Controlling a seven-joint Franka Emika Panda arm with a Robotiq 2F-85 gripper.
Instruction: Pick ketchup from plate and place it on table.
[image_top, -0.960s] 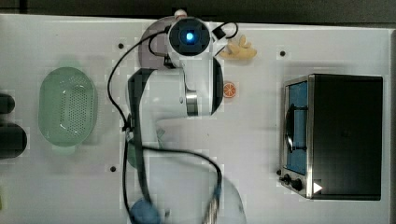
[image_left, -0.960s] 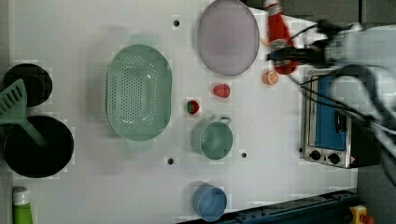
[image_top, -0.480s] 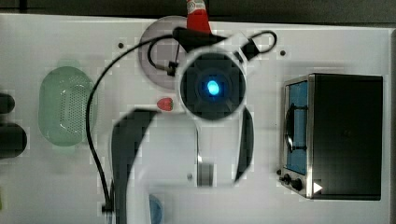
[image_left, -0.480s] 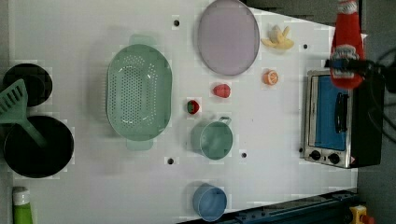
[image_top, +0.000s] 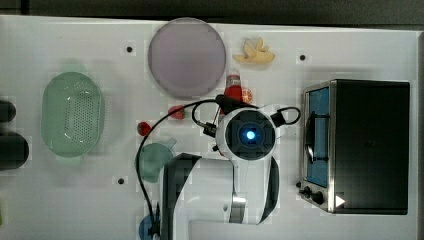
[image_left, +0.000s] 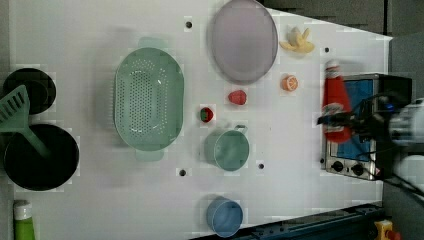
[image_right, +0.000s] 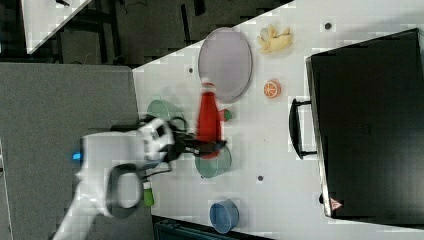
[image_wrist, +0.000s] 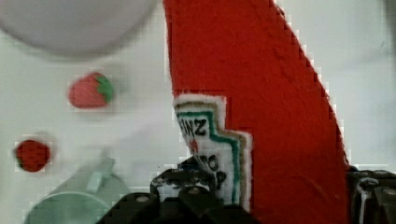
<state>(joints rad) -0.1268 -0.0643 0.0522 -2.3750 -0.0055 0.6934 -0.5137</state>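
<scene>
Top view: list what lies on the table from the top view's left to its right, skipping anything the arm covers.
Green perforated basket → small red ball → plate → banana peel → toaster oven.

This looks like a robot lab dressed up as a play kitchen: a white table (image_left: 100, 200) with small dark holes carries a toaster oven (image_top: 360, 145), a green colander (image_left: 148, 98), a lilac plate (image_top: 186, 56), cups, toy fruit such as a strawberry (image_left: 237, 97) and an orange slice (image_left: 289, 82). Black pans (image_left: 40, 157) and a green spatula (image_left: 17, 107) sit at the left view's left. A white robot arm (image_top: 220, 195) with loose cabling stands on the table, and dark framing borders the tabletop.
</scene>
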